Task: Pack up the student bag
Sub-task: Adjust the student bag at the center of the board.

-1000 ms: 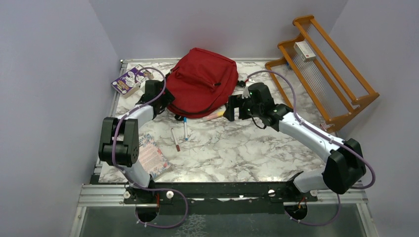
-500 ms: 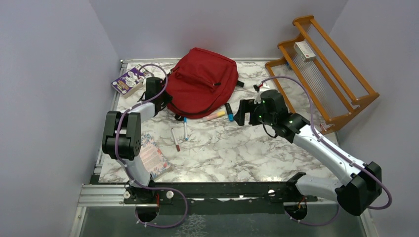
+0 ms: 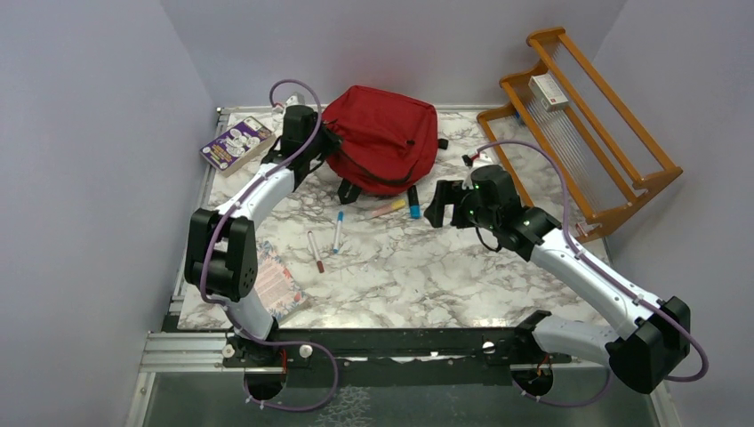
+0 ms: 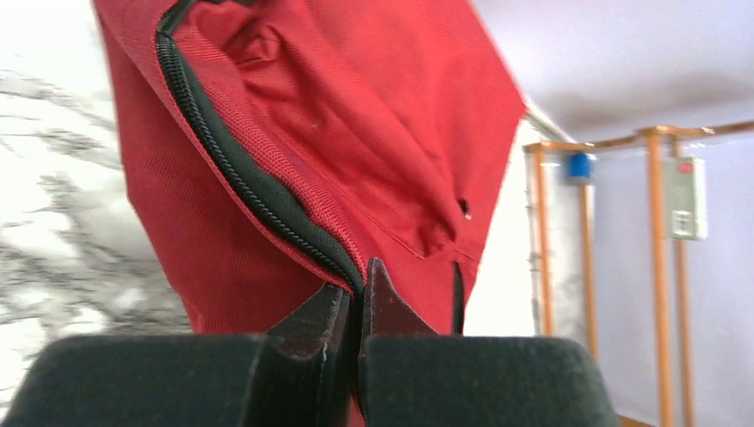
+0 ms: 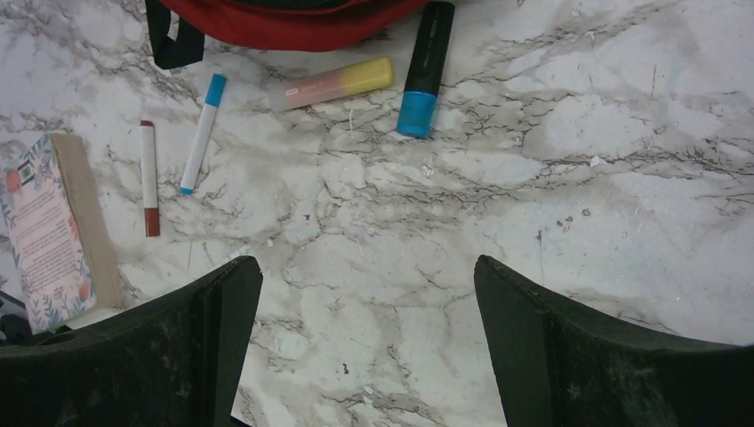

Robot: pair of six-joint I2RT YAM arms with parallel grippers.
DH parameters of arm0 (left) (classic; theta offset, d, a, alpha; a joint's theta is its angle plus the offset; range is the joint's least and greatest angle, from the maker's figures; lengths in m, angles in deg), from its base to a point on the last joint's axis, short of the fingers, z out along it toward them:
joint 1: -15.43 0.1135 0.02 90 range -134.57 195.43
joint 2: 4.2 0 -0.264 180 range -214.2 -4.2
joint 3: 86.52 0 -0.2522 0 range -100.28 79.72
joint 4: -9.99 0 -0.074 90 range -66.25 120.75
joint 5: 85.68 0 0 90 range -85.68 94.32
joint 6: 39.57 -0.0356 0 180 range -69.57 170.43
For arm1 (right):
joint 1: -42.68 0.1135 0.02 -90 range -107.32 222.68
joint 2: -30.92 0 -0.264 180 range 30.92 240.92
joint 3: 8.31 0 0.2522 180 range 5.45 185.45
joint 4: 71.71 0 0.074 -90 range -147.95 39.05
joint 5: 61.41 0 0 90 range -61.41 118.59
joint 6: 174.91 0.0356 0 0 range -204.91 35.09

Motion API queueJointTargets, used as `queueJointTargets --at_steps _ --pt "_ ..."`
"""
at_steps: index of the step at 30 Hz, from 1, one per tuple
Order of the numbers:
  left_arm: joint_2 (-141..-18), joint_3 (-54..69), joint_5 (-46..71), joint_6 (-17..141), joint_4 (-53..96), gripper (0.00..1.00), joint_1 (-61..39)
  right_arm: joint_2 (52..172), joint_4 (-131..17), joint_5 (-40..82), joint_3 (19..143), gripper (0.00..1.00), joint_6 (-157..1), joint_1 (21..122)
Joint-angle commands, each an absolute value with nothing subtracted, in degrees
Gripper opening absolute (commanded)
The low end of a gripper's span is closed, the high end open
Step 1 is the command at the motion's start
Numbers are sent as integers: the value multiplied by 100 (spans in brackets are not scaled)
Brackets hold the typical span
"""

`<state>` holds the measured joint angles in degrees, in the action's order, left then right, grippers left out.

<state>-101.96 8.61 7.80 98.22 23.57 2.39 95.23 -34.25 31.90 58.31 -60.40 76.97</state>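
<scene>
The student bag (image 3: 382, 138), a red backpack, stands bunched up at the back middle of the table. My left gripper (image 3: 324, 147) is at its left side. In the left wrist view the bag (image 4: 338, 116) takes up the middle of the frame and the left gripper (image 4: 360, 285) is shut on its black zip edge. My right gripper (image 3: 437, 205) hovers to the right of the bag's front corner. It is open (image 5: 366, 267) over bare marble with nothing between its fingers.
A yellow-pink highlighter (image 5: 331, 83) and a blue-capped marker (image 5: 423, 76) lie just in front of the bag. A blue pen (image 5: 202, 133), a red pen (image 5: 148, 178) and a floral book (image 5: 53, 231) lie further left. A purple book (image 3: 233, 142) is back left, a wooden rack (image 3: 578, 124) back right.
My left gripper shut on the bag's zip edge and moved back and to the right, drawing the bag up into a bunch. My right arm pulled back to the right, still open.
</scene>
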Motion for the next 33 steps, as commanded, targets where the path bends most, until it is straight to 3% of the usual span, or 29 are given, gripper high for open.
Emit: queueJointTargets --at_steps 1,14,24,26,29,33 --pt "-9857 385 792 10205 2617 0 -188 9339 -3274 3514 6043 94 -5925 7719" --pt "-9266 926 1024 9825 2683 0 -1425 8825 -3280 4051 6014 96 -6000 7715" --pt "-8958 2139 1378 9600 2241 1 -2371 8673 -3623 4062 5716 98 -6057 7722" --pt "-8959 2374 1423 9586 2196 9 -2380 8755 -3635 4002 5688 99 -6052 7715" --pt "-8809 2565 1230 9484 2362 36 -2337 8869 -3661 3899 5638 100 -6052 7715" --pt "-8326 2649 1107 9272 2528 60 -1972 8940 -3778 3727 5583 100 -6144 7717"
